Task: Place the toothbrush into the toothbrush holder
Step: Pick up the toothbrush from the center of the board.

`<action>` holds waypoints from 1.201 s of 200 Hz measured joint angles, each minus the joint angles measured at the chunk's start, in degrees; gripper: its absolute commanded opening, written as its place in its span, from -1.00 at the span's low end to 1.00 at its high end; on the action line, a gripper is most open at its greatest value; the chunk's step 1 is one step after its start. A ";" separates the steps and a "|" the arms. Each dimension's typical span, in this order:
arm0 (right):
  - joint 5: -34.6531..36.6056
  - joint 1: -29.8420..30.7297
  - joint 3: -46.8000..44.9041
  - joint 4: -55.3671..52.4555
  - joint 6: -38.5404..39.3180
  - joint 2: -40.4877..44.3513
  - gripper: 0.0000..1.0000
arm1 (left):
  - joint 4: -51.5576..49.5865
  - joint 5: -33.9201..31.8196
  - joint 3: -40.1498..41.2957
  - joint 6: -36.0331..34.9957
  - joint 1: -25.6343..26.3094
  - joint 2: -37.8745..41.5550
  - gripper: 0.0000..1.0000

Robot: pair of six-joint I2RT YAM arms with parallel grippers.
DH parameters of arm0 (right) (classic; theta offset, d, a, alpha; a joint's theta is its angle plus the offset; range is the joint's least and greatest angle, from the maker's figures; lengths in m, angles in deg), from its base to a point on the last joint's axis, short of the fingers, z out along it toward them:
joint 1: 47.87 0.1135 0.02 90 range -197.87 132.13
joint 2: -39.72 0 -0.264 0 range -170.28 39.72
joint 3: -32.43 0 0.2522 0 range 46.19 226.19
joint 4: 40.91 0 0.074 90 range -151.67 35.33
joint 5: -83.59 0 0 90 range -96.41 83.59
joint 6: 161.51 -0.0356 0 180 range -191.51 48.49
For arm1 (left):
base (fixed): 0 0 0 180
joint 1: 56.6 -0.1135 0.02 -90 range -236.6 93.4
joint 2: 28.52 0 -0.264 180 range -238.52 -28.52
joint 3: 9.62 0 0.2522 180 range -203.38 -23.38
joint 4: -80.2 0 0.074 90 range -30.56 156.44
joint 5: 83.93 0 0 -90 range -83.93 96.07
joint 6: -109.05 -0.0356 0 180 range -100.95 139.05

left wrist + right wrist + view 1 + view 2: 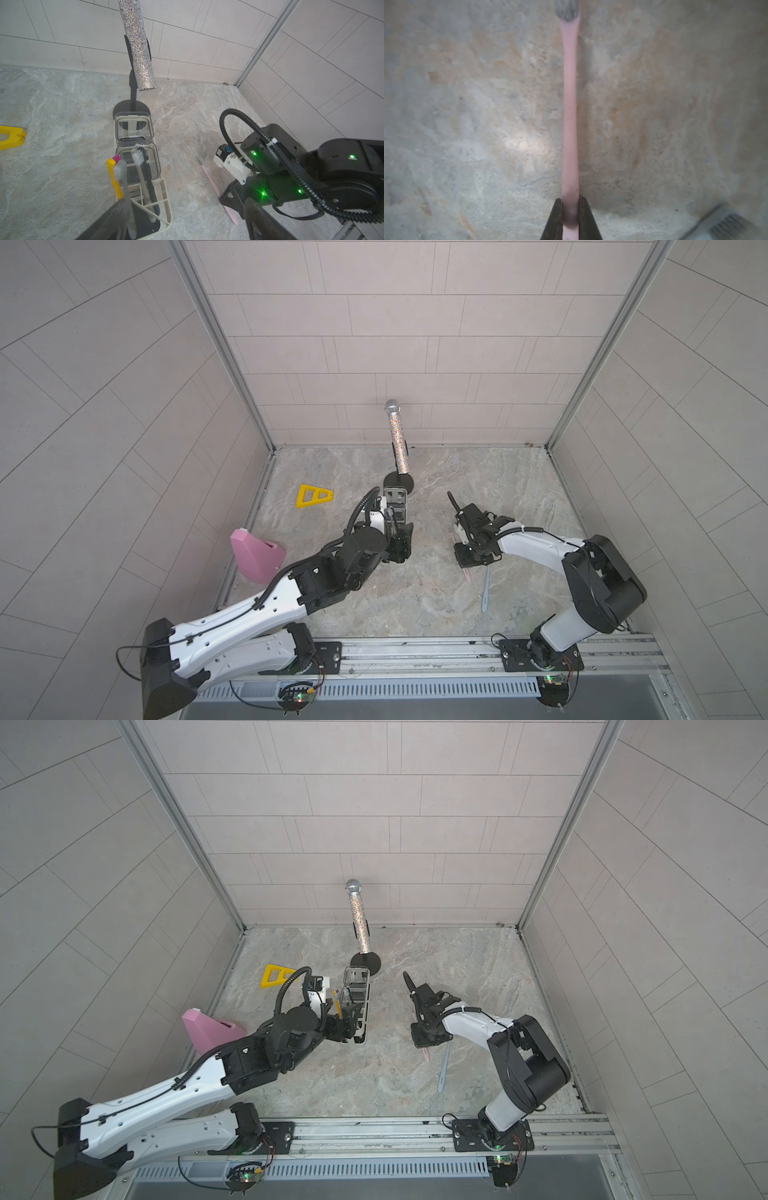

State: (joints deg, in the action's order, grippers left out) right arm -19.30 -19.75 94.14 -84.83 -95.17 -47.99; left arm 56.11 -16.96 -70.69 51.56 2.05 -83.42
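Right gripper clamped on pink toothbrush on table, left gripper wide open beside holder, other brushes standing inside

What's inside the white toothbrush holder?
Several toothbrushes, yellow, grey and black, stand in the toothbrush holder's open end section. The far clear cup looks empty. The left gripper hides that section's near corner.

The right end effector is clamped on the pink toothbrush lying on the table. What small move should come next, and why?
Probably a short, straight lift. The right end effector is shut on the handle of the pink toothbrush, which lies on the table. It likely needs clearance before being carried to the toothbrush holder.
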 measured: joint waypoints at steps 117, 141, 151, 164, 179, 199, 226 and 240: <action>-9.44 9.27 -1.68 3.32 -12.22 32.94 -0.80 | 13.51 10.64 2.38 10.34 1.55 -7.21 0.88; -9.66 11.69 -0.63 3.72 -13.64 32.85 -0.80 | 15.32 11.69 2.71 12.20 1.90 -8.09 0.88; -9.66 12.74 -0.37 4.15 -14.01 32.65 -0.80 | 16.26 12.13 2.71 12.81 1.92 -8.44 0.89; -9.66 14.03 -0.07 4.63 -14.36 32.26 -0.80 | 17.33 12.59 2.71 13.31 1.92 -9.03 0.88; -9.62 15.28 0.17 5.18 -14.60 32.00 -0.81 | 18.32 12.76 2.71 13.81 1.92 -9.99 0.89; -9.51 16.63 0.48 5.57 -14.80 32.00 -0.81 | 19.30 12.50 2.80 14.14 1.95 -11.08 0.88; -9.38 18.05 0.57 5.90 -14.84 32.33 -0.81 | 19.47 11.32 2.89 14.10 1.97 -11.39 0.88; -9.40 18.60 0.57 5.99 -14.82 32.68 -0.82 | 19.47 10.84 2.89 13.97 1.92 -11.39 0.84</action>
State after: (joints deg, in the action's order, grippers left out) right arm -28.70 -1.15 94.70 -78.84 -109.98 -15.31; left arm 75.59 -6.12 -67.81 65.53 3.97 -94.80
